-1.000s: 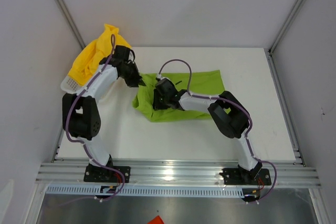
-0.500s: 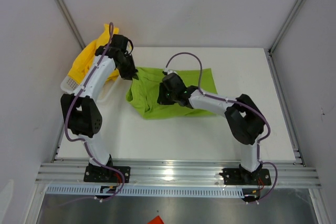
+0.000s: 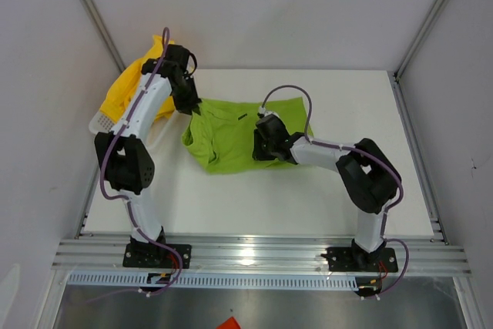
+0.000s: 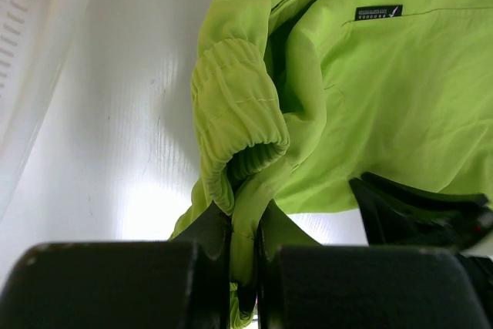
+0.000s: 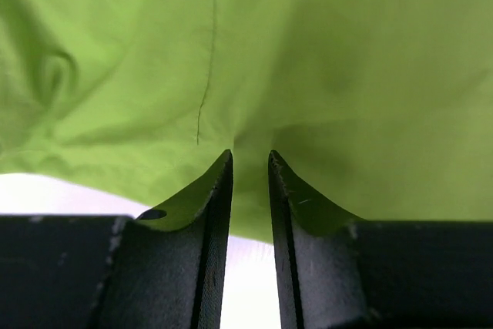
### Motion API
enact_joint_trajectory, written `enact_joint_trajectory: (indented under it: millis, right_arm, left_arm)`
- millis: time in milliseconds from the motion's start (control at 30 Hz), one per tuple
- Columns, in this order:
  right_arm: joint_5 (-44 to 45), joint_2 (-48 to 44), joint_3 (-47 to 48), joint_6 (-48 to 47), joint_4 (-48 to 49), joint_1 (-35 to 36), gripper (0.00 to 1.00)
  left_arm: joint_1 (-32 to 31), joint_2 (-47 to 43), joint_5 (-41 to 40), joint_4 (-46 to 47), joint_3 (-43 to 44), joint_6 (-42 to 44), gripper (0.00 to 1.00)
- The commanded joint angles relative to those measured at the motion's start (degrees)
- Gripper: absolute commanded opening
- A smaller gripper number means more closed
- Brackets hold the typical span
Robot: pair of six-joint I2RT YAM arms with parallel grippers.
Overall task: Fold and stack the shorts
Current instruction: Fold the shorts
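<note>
Since the earlier frame the right gripper (image 3: 258, 148) is moved farther from the white mesh basket (image 3: 100, 122), and the lime green shorts (image 3: 219, 140) are drawn out wider between the two grippers, so that a small dark logo (image 4: 377, 12) is now uncovered on the cloth. These shorts are laid on the table (image 3: 231, 198) just beside the basket, on its right. Their elastic waistband (image 4: 235, 105) is clamped between the closed fingers of the left gripper (image 4: 245, 225), at the edge nearest to the basket. The fingers of the right gripper are slightly apart over the green cloth, at the side of the shorts far from the basket. The yellow shorts (image 3: 127, 86) are heaped on the basket, and only its near corner is left uncovered.
</note>
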Motion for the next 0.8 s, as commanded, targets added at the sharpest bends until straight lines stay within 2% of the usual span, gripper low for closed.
enact_joint_trajectory:
  millis: [0, 267, 533, 767]
  right_arm:
    - [1.2, 3.6, 2.9, -1.8, 1.9, 1.8, 0.27]
    - [4.9, 6.9, 1.5, -0.3, 0.1, 6.7, 0.2]
    - [5.4, 8.9, 0.9, 4.0, 1.3, 17.1, 0.19]
    - [3.5, 7.7, 4.3, 3.4, 1.9, 17.7, 0.2]
  left_arm:
    - [0.3, 0.3, -0.9, -2.8, 5.0, 1.5, 0.0]
    - [0.1, 3.0, -1.0, -7.0, 11.4, 1.6, 0.0]
    - [-0.9, 3.5, -5.5, -10.7, 13.9, 0.9, 0.0]
    - [-2.3, 1.8, -5.4, -12.5, 14.5, 0.3, 0.0]
